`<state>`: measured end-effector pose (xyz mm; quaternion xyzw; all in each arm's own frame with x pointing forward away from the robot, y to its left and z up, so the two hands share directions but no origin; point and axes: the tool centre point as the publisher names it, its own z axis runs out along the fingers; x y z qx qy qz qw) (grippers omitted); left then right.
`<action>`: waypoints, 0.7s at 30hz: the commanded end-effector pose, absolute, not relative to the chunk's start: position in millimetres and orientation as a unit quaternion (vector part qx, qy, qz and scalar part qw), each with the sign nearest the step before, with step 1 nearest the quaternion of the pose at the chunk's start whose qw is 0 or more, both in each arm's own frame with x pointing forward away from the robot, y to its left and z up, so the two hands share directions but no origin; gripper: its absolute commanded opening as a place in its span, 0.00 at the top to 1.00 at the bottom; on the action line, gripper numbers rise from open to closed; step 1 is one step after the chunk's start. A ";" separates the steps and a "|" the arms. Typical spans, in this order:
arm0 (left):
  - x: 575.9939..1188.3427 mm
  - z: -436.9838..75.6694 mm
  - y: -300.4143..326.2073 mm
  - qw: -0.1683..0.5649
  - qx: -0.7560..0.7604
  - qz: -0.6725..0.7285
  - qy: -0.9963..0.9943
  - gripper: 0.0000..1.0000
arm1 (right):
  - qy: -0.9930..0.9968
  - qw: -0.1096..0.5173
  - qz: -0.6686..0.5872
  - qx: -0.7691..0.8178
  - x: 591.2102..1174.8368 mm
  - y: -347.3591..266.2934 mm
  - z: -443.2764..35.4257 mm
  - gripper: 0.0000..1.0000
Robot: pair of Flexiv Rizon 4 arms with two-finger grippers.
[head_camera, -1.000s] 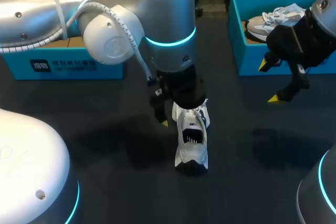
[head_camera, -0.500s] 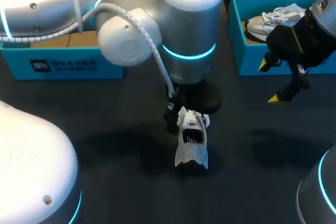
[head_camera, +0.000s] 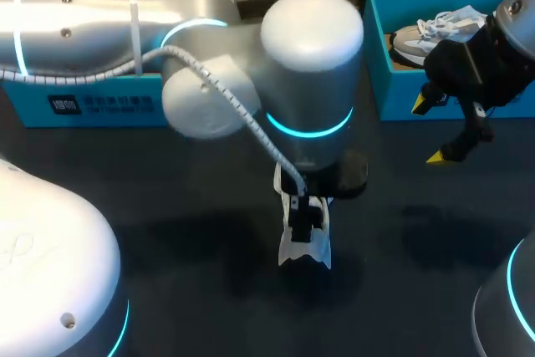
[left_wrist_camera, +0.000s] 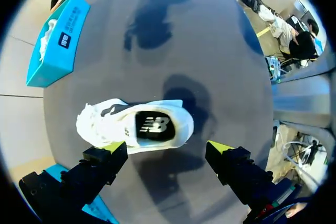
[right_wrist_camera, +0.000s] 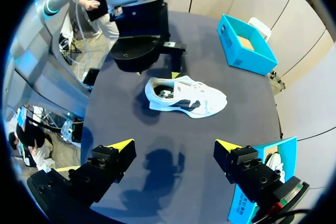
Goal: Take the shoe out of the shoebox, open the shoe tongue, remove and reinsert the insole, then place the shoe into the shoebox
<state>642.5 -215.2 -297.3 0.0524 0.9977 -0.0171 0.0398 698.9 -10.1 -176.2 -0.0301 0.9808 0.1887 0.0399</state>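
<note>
The white shoe (head_camera: 305,238) sits on the dark bench (head_camera: 201,198), outside the blue shoebox (head_camera: 378,81). My left end effector (left_wrist_camera: 167,148) hangs directly above the shoe's opening, fingers spread and holding nothing. My right end effector (right_wrist_camera: 174,145) is released too, empty, just in front of the shoebox, which holds a second shoe (head_camera: 426,31).
</note>
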 end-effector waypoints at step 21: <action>620.2 -354.8 -224.2 0.078 -0.011 -0.068 0.995 0.25 | 0.981 0.038 0.187 -0.030 701.1 -8.3 -176.9 0.00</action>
